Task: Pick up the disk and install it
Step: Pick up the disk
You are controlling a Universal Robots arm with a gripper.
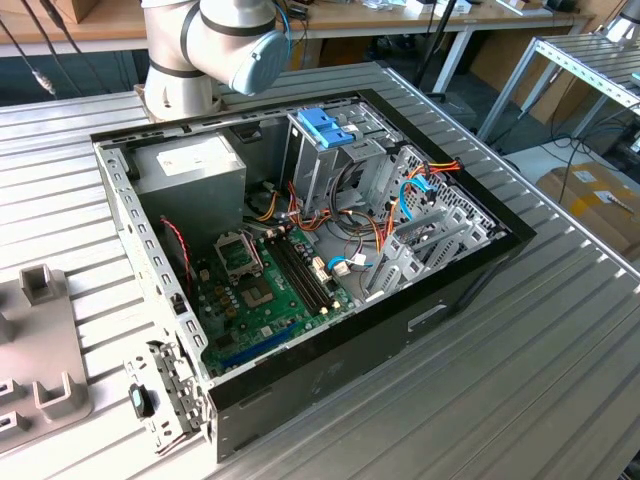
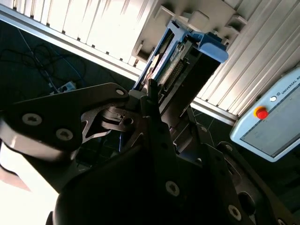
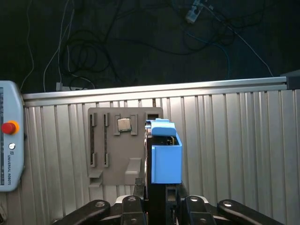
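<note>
The arm is silver-grey tubing; its joint cap is pale blue. The hand is black linkage plates; round silver screws stud the pivots.

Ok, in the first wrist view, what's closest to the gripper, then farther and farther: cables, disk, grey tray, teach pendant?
1. Disk: held in the gripper.
2. Grey tray: on the table, next to it.
3. Teach pendant: farther along the table.
4. Cables: on the floor, beyond the table's edge.
</note>
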